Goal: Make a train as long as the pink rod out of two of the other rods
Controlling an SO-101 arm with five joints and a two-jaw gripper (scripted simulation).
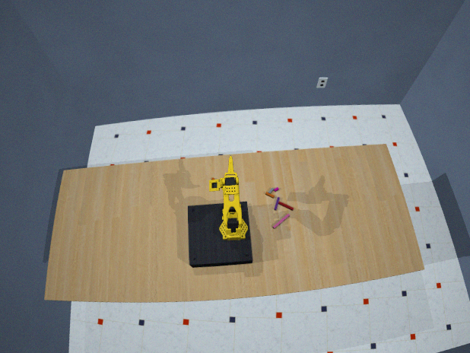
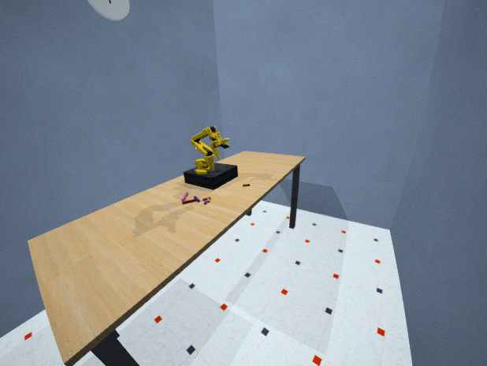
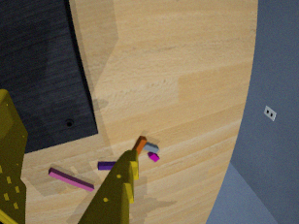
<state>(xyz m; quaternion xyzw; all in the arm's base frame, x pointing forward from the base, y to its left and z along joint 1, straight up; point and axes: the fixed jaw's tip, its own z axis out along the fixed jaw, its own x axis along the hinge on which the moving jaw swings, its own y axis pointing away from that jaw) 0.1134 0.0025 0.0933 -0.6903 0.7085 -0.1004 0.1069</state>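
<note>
While the gripper (image 1: 230,161) hangs wide open and empty over the table's far side, the red rod (image 1: 285,205) lies well off to its right, beside the pink rod (image 1: 281,221), long axis slanting.

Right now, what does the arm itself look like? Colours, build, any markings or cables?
The arm is bright yellow with black blocks at the joints, built from flat, perforated-looking plates. Its foot flares into a dotted yellow flange on a black square base. The claw narrows to a long pointed yellow finger speckled with small holes. A small black-faced yellow box sticks out at the wrist. No cables or lettering visible.
</note>
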